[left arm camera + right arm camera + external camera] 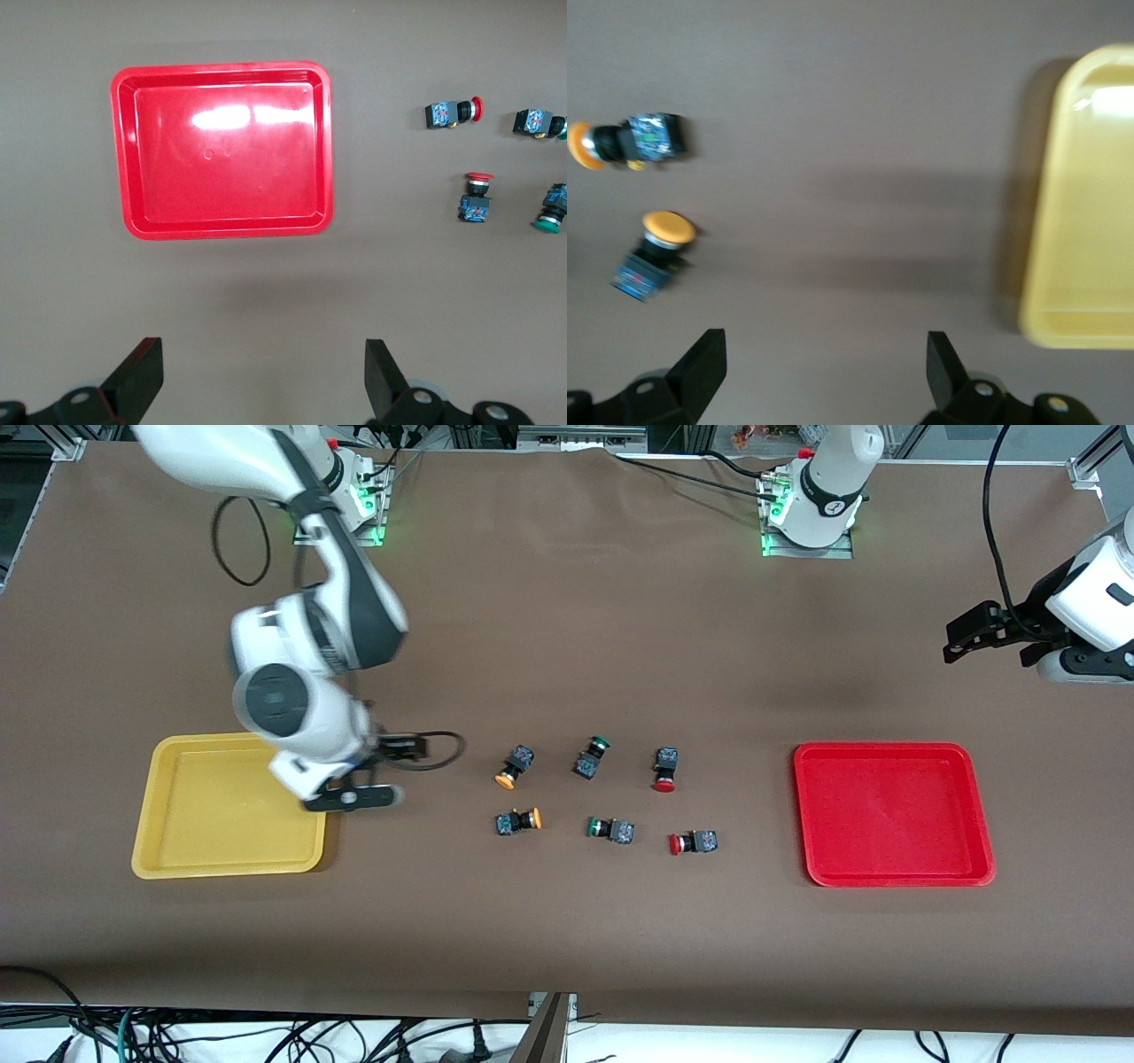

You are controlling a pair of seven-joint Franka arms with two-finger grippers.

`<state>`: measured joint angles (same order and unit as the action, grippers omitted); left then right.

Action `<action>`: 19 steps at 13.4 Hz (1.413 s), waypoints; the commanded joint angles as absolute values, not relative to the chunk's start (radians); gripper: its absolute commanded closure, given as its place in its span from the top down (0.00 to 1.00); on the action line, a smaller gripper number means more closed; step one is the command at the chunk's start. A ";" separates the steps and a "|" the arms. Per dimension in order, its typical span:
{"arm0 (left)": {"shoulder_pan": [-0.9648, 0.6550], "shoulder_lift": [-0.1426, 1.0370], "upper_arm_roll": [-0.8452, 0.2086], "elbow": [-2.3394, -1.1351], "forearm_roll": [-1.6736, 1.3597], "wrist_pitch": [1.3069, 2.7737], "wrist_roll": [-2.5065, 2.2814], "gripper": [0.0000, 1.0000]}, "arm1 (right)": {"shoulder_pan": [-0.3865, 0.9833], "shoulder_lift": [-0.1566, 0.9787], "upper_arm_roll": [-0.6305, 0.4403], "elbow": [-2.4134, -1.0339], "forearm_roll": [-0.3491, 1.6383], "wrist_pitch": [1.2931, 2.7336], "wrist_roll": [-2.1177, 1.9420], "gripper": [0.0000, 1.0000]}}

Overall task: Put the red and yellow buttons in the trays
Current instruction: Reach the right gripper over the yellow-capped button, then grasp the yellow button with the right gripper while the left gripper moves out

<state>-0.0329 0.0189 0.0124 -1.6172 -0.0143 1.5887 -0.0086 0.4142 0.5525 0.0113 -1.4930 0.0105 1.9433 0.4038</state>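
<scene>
Both trays stood empty, with all four red and yellow buttons on the bare table between them.

The right gripper (354, 784), jaws apart and holding nothing, hung at the yellow tray's (177, 850) edge beside the two yellow buttons (516, 765). The left gripper (961, 638), also spread and empty, waited over open table near the red tray (890, 877). The red buttons (693, 842) lay just beside two green-capped switches (611, 829), leaving tight approaches there; elsewhere the table offered wide room.

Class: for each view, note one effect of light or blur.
Front view: the right arm's white casing smears with motion. Left wrist view: white glare streaks the shallow red plastic tray. Right wrist view: the orange-capped push-button switches look soft; the shallow yellow plastic tray throws a shadow.
</scene>
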 commanded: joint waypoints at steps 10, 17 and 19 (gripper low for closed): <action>-0.043 0.110 0.017 -1.614 -0.037 1.675 -0.003 1.00 | 0.630 0.770 0.003 -1.480 0.021 2.324 1.123 1.00; -0.061 0.219 -0.113 -1.614 -0.037 1.784 -0.158 1.00 | 0.634 0.808 0.003 -1.480 0.021 2.355 1.121 0.71; -0.066 0.268 -0.184 -1.614 -0.029 1.853 -0.246 1.00 | 0.634 0.814 0.003 -1.480 0.021 2.355 1.123 0.71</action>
<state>-0.0589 0.2213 -0.1345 -1.6242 -0.0156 1.8005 -0.1712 0.6254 0.8004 0.0094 -1.4926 0.0111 2.3468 1.1106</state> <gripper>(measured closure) 0.000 0.286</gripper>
